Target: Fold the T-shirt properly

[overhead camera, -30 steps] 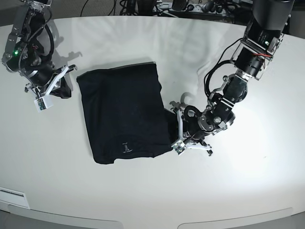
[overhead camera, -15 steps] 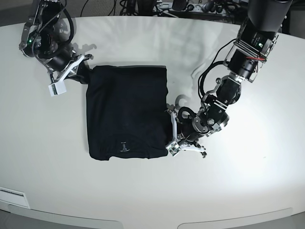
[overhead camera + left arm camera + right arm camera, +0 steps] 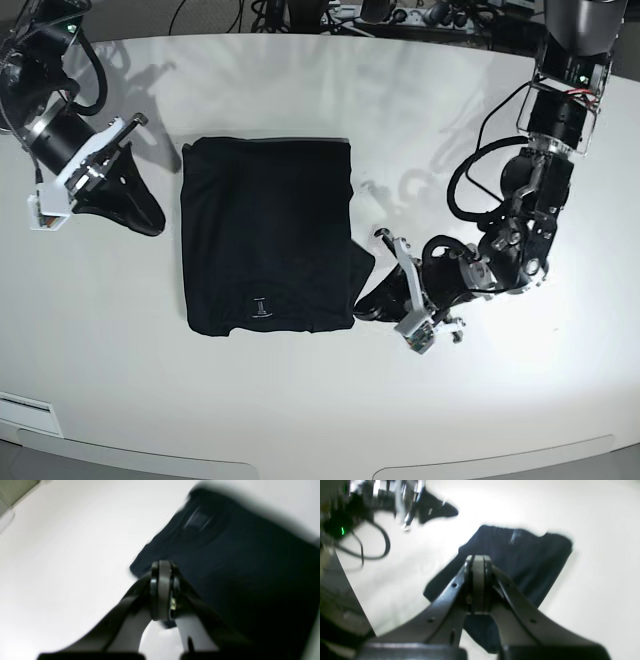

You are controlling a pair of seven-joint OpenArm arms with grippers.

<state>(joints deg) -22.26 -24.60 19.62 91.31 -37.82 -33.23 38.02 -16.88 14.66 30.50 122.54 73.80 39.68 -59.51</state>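
Observation:
The black T-shirt [image 3: 265,235] lies folded into a flat upright rectangle in the middle of the white table [image 3: 330,90], with its pale logo [image 3: 262,307] near the front edge. A small flap of cloth bulges out at its lower right edge. My left gripper [image 3: 366,307] is shut, with its tips well above that lower right corner; in the blurred left wrist view [image 3: 162,592] no cloth shows between the pads. My right gripper [image 3: 155,222] is shut and empty, a short way left of the shirt's left edge. The right wrist view shows this gripper [image 3: 478,585] above the shirt [image 3: 532,562].
Cables and dark equipment [image 3: 330,15] lie along the table's far edge. The rounded front edge of the table [image 3: 300,465] is near the bottom. Bare white tabletop surrounds the shirt on all sides.
My right gripper has left the shirt's top left corner and drawn back to the left. My left arm has risen. The shirt's left edge now lies straight.

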